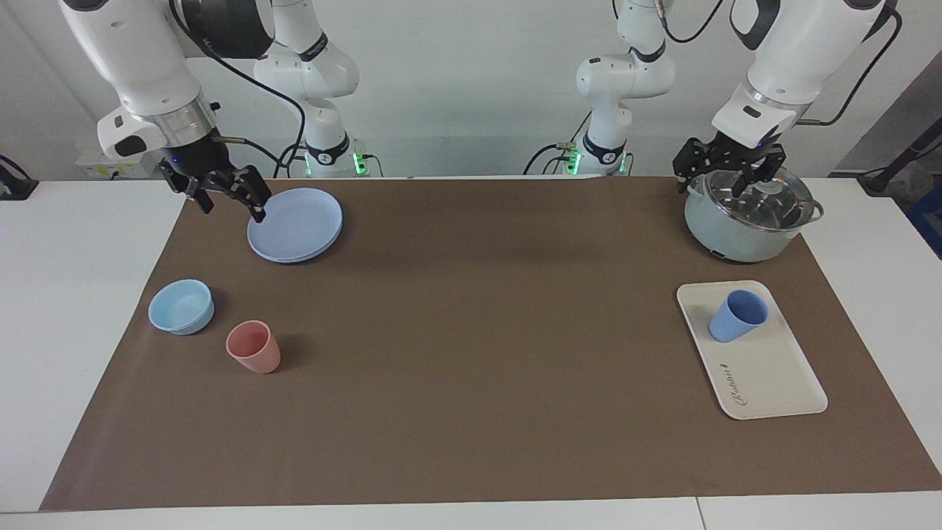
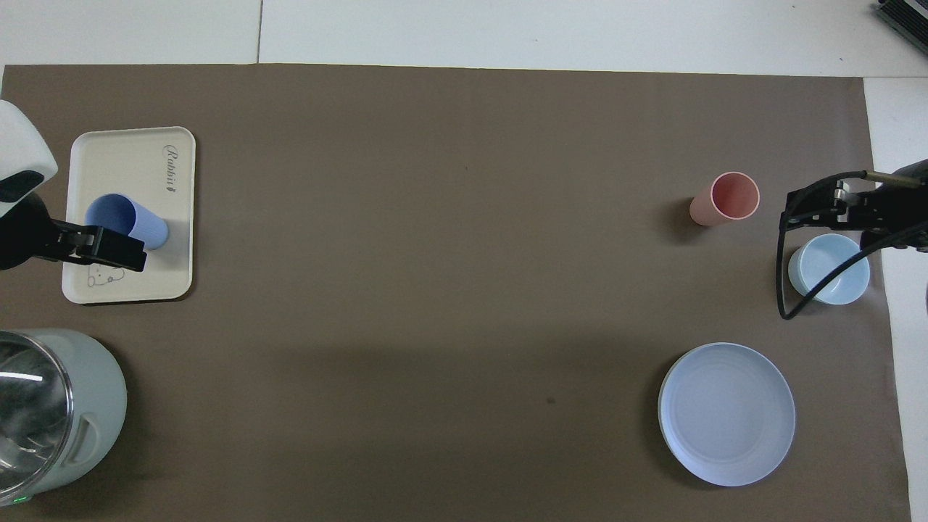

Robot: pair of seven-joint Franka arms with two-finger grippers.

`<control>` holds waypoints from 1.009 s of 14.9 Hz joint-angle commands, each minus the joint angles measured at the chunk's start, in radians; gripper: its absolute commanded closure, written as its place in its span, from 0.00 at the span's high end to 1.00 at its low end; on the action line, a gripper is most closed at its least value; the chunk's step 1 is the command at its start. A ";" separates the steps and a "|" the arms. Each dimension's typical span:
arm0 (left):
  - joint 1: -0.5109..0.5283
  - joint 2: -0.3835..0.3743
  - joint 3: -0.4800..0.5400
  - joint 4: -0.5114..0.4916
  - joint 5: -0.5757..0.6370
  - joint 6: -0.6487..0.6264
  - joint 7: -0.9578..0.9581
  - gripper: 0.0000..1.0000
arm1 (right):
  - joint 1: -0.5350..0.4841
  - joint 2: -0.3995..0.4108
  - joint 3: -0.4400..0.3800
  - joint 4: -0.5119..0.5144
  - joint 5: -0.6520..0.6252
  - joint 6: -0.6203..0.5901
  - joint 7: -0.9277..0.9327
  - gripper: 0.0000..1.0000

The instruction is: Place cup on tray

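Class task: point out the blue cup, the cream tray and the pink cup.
blue cup [image 1: 737, 316], facing view, on its outer wall.
cream tray [image 1: 773, 375], facing view, on its bare floor.
pink cup [image 2: 723, 199], overhead view, on its side wall.

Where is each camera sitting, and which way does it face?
Facing view: high across the table, facing the robots; both arms show, left claw over the lidded pot, right claw by the blue plate.
Overhead view: above the robots' end, looking steeply down; only the left claw and right claw show.
Shared: blue cup upright on cream tray, pink cup, light-blue bowl, half a turn apart.
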 commanded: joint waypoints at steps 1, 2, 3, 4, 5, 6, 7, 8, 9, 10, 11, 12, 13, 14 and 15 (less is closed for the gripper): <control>0.002 -0.006 0.003 -0.010 -0.005 0.024 -0.001 1.00 | -0.007 0.026 0.007 0.063 -0.026 -0.050 -0.067 1.00; 0.002 -0.006 0.003 -0.007 -0.005 0.027 -0.002 1.00 | -0.010 0.020 0.007 0.060 -0.026 -0.059 -0.069 1.00; 0.002 -0.006 0.003 -0.004 -0.005 0.029 -0.001 1.00 | -0.014 0.020 0.007 0.060 -0.026 -0.062 -0.070 1.00; 0.000 -0.006 0.003 -0.006 -0.004 0.027 0.002 1.00 | -0.014 0.020 0.007 0.060 -0.026 -0.063 -0.075 1.00; 0.000 -0.006 0.003 -0.006 -0.004 0.024 0.002 1.00 | -0.007 0.018 0.007 0.060 -0.026 -0.064 -0.073 1.00; 0.002 -0.007 0.003 -0.001 -0.004 0.026 0.001 1.00 | -0.007 0.018 0.007 0.059 -0.028 -0.064 -0.073 1.00; 0.003 -0.007 0.006 0.003 -0.005 0.024 0.002 1.00 | -0.006 0.018 0.008 0.059 -0.028 -0.066 -0.073 1.00; 0.017 -0.010 0.006 0.008 -0.004 0.021 0.002 1.00 | -0.007 0.018 0.007 0.057 -0.028 -0.070 -0.075 1.00; 0.021 -0.015 0.003 0.005 -0.004 0.021 0.004 1.00 | -0.009 0.017 0.007 0.057 -0.026 -0.081 -0.075 1.00; 0.022 -0.016 0.002 0.003 -0.004 0.024 0.002 1.00 | -0.009 0.017 0.007 0.057 -0.028 -0.092 -0.075 1.00; 0.022 -0.016 0.002 0.002 -0.004 0.026 0.002 1.00 | -0.009 0.017 0.007 0.057 -0.026 -0.099 -0.076 1.00; 0.022 -0.020 0.002 -0.001 -0.004 0.027 0.002 1.00 | -0.007 0.015 0.007 0.056 -0.028 -0.101 -0.076 1.00; 0.020 -0.020 0.002 -0.003 -0.004 0.027 0.002 1.00 | -0.006 0.012 0.008 0.053 -0.034 -0.102 -0.078 1.00; 0.020 -0.020 0.002 -0.003 -0.004 0.027 0.001 1.00 | -0.004 0.009 0.010 0.049 -0.052 -0.102 -0.082 1.00; 0.018 -0.021 0.002 -0.006 -0.004 0.027 0.001 1.00 | -0.004 0.008 0.016 0.049 -0.059 -0.102 -0.095 1.00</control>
